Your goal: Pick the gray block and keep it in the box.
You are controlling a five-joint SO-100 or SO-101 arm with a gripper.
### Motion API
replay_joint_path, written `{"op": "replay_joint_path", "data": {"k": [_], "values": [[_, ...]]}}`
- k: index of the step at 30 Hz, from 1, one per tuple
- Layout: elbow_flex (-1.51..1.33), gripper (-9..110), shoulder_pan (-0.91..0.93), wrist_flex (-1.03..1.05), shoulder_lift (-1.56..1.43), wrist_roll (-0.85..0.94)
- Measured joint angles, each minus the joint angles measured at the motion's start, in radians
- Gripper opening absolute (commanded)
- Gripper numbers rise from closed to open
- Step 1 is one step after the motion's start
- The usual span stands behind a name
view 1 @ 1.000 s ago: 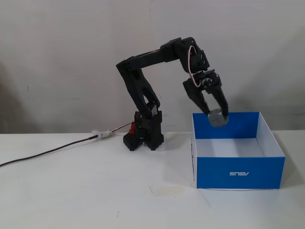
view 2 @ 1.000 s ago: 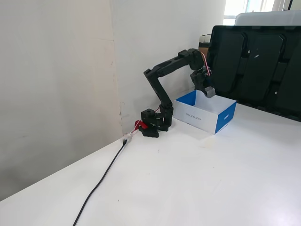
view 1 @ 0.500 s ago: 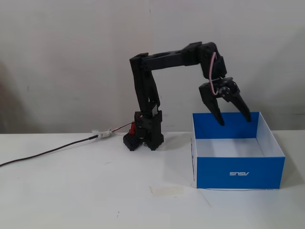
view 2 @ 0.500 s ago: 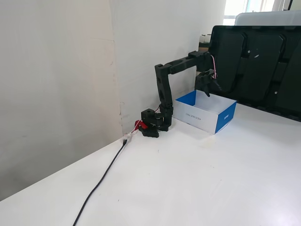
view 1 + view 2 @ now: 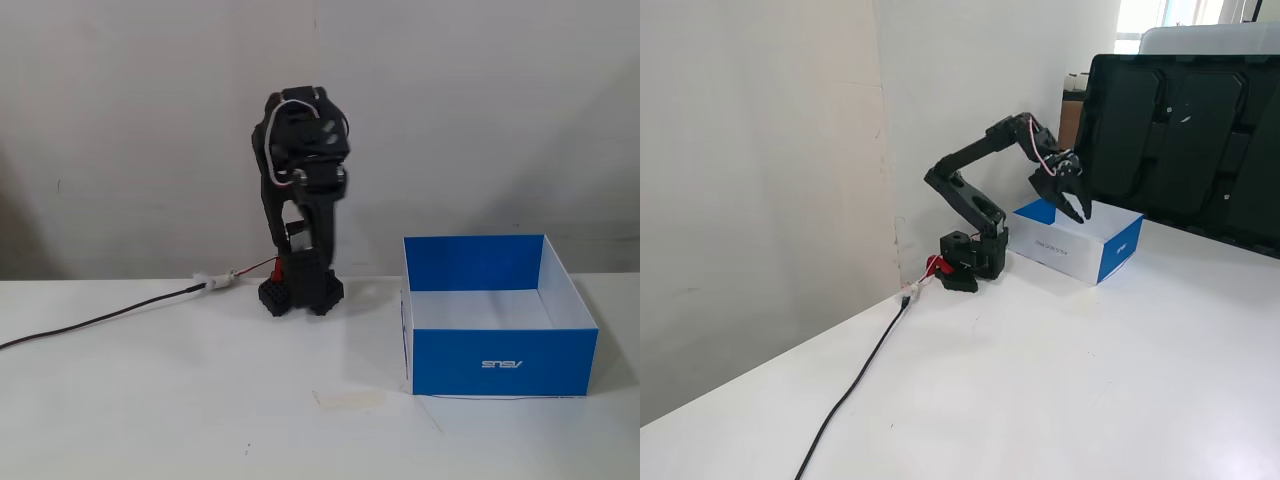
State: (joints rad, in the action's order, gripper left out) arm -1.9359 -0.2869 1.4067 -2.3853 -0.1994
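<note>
cable [image 5: 855, 385] cut off at edge | box [image 5: 500, 362] floor part-hidden | end effector [image 5: 1077, 206] parted, empty

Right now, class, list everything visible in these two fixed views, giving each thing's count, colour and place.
box: one, bright blue outside, white inside, open-topped, on the table right of the arm's base in a fixed view.
gray block: none visible in either view.
tape strip: one, pale, on the table in front of the base.
cable: one, black, trailing across the table from the base.
moulded plastic panel: one, black, behind the box.
table: one, white.
arm: one, black, folded.
gripper: one, black, open, empty.
</note>
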Motion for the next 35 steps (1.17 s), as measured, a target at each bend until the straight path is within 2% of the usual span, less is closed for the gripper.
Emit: {"op": "replay_joint_path", "data": {"k": [6, 11, 18, 23, 25, 35], "values": [[-0.535, 0, 0.238, -0.302, -0.442, 0.167], [-0.916, 0, 0.265, -0.341, -0.879, 0.21], [-1.072, 0, 0.259, -0.313, -0.882, 0.207], [-1.098, 0, 0.291, -0.313, -0.882, 0.207], [-1.104, 4, 0.299, -0.313, -0.882, 0.207], [-1.104, 1, 0.301, -0.313, -0.882, 0.207]]}}
